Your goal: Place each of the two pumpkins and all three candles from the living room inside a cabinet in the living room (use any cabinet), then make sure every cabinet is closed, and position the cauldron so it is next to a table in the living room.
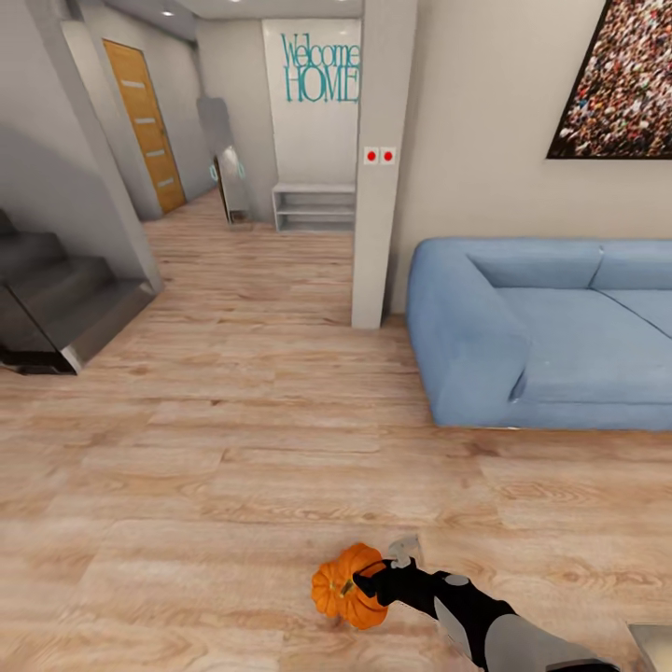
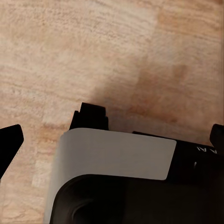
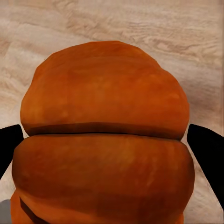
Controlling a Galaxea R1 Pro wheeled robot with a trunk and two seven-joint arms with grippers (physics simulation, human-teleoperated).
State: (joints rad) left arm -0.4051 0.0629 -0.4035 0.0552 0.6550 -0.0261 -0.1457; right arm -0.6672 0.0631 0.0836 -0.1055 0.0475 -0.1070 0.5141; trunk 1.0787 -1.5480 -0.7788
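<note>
An orange ribbed pumpkin (image 1: 338, 586) hangs low over the wood floor at the bottom middle of the head view. My right gripper (image 1: 371, 583) is shut on it, one black finger on each side. Seen from the right wrist, the pumpkin (image 3: 107, 102) bulges between the two fingertips (image 3: 9, 144) of the right gripper (image 3: 112, 144). My left gripper (image 2: 112, 140) stands open over bare floor, its black fingertips (image 2: 10, 140) at the picture's edges and nothing held, with a grey and black part of my own body (image 2: 116, 158) below it.
A blue sofa (image 1: 551, 327) stands at the right against the wall. A square pillar (image 1: 378, 168) rises beside it. Dark stairs (image 1: 56, 299) are at the left. Down the hallway are a white shelf (image 1: 315, 205) and an orange door (image 1: 145, 121). Wood floor (image 1: 233, 448) lies open ahead.
</note>
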